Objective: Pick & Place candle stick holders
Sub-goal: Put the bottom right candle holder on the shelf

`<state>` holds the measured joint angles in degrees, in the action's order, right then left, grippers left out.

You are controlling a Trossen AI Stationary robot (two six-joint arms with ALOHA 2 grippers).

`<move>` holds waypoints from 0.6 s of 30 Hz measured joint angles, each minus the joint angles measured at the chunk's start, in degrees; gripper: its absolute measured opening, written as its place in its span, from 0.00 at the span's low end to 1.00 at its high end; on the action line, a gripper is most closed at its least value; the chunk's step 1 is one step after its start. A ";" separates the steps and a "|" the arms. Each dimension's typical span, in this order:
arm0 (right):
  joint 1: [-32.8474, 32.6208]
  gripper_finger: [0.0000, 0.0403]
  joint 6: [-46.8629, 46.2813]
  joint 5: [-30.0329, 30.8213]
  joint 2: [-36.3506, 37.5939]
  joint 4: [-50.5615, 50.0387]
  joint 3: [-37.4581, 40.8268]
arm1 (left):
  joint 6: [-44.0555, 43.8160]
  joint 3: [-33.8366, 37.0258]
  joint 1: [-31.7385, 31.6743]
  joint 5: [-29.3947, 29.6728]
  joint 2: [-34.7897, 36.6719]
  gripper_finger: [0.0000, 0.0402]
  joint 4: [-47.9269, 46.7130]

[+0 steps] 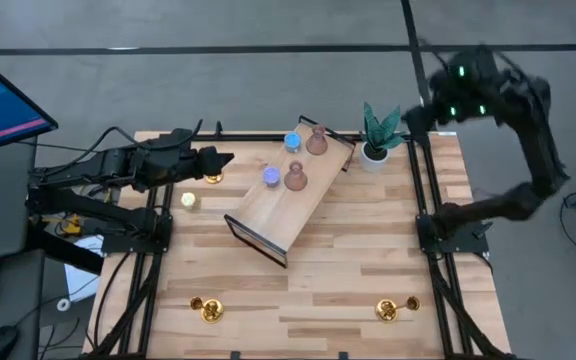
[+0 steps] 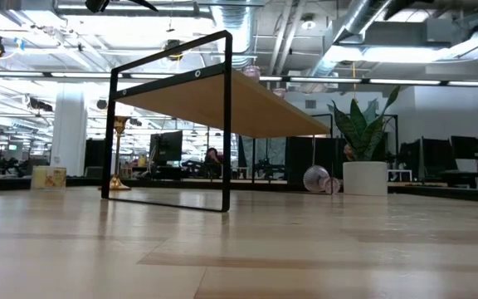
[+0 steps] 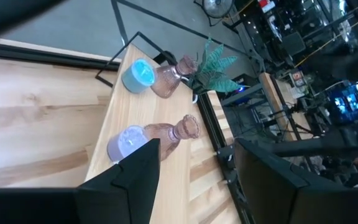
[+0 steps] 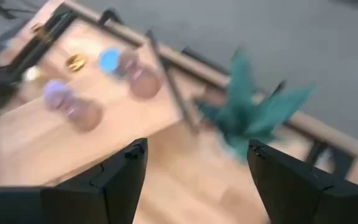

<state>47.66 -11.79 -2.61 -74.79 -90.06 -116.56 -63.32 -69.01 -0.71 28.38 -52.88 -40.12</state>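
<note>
Findings, high view: a raised wooden shelf [image 1: 290, 196] on a black frame sits diagonally at centre; on it stand four candle stick holders: a blue one [image 1: 292, 142], a violet one [image 1: 271, 176] and two dusty-pink bulbous ones [image 1: 316, 141] [image 1: 295, 178], all grouped at the shelf's upper end. Still on the table [image 1: 348, 260]: a yellow holder [image 1: 189, 200] at left centre; a gold holder [image 1: 213, 177] just above it, beside the left gripper [image 1: 220, 160]; a gold one [image 1: 208, 309] at lower left; another [image 1: 393, 309] at lower right, which may be two pieces close together.

The left gripper hovers at upper left of centre, fingers apart and empty, the gold holder just below its tip; the right gripper [image 1: 415, 116] hangs at upper right beside the potted plant [image 1: 378, 135], fingers likewise spread, holding nothing.

Risks, as judged: the right gripper is close to the plant leaves and could brush or topple the pot; the shiny stemmed gold pieces may slip or tip under a two-finger pinch; the shelf's upper end is crowded, so a further placement there could knock a pink holder over.
</note>
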 joint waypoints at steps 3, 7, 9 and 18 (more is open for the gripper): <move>-8.39 0.66 -9.38 1.72 7.99 0.17 10.04 | 0.10 0.00 -0.02 0.00 0.00 0.51 0.11; -21.01 0.66 -25.11 2.18 18.24 0.01 23.07 | 0.10 0.00 -0.02 0.01 0.00 0.50 0.18; -28.03 0.66 -33.20 2.21 22.32 0.00 29.08 | 0.10 0.00 -0.02 0.00 0.00 0.51 0.38; -55.15 0.66 -53.11 1.60 29.73 10.91 47.70 | 0.19 0.00 -0.02 -1.66 0.00 0.50 0.63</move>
<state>-7.49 -64.90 -1.01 -45.06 -79.15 -68.86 -63.13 -69.01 -0.73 26.72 -52.88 -39.48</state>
